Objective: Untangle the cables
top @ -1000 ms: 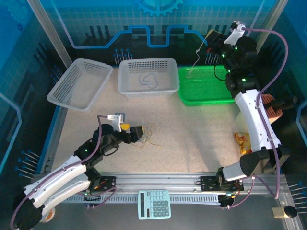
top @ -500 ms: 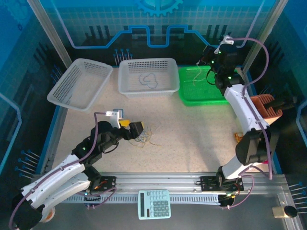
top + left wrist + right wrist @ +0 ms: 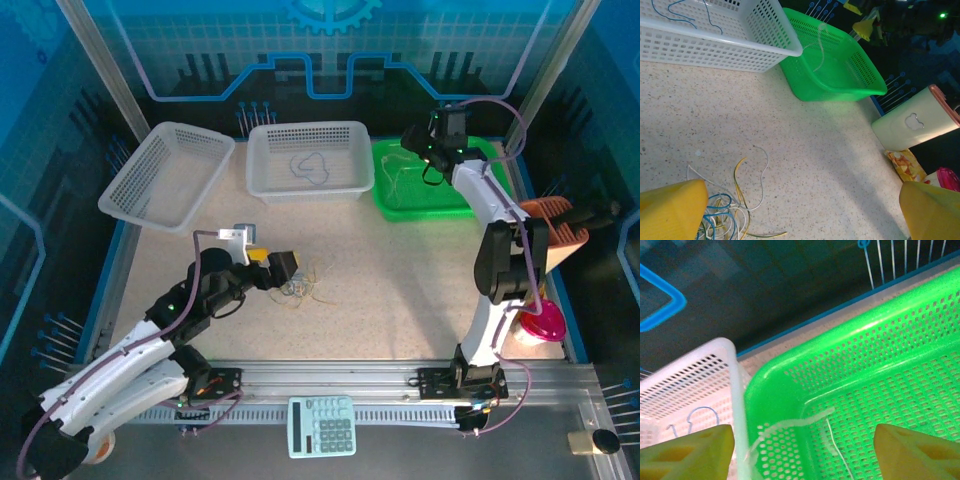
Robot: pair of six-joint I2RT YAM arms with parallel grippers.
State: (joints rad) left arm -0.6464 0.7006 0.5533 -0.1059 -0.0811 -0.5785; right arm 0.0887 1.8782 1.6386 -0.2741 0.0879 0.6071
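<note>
The tangle of cables (image 3: 725, 220), blue, yellow and pale strands looped through each other, lies on the worktop (image 3: 805, 145) at the left claw (image 3: 292, 274). That claw is spread wide with nothing in it, both fingers well above the knot. The main risk is probably here: closing on the bundle could pinch several strands at once and drag the whole knot along instead of freeing one. A single wire this thin could also slip out of the pads.

The right claw (image 3: 802, 440) hangs low over the green basket (image 3: 425, 208), fingers apart and empty. A pale cable (image 3: 790, 424) lies inside, one end up against the wall. If that arm draws back low, a finger might catch the strand and pull it out.

A blue cable (image 3: 308, 168) rests in the white basket (image 3: 310, 188); a tilted white basket (image 3: 150, 190) stands to its left. Its near wall must be lifted over. A cream canister (image 3: 912, 125), a snack packet (image 3: 902, 160) and a calculator (image 3: 322, 425) sit well apart from the work.
</note>
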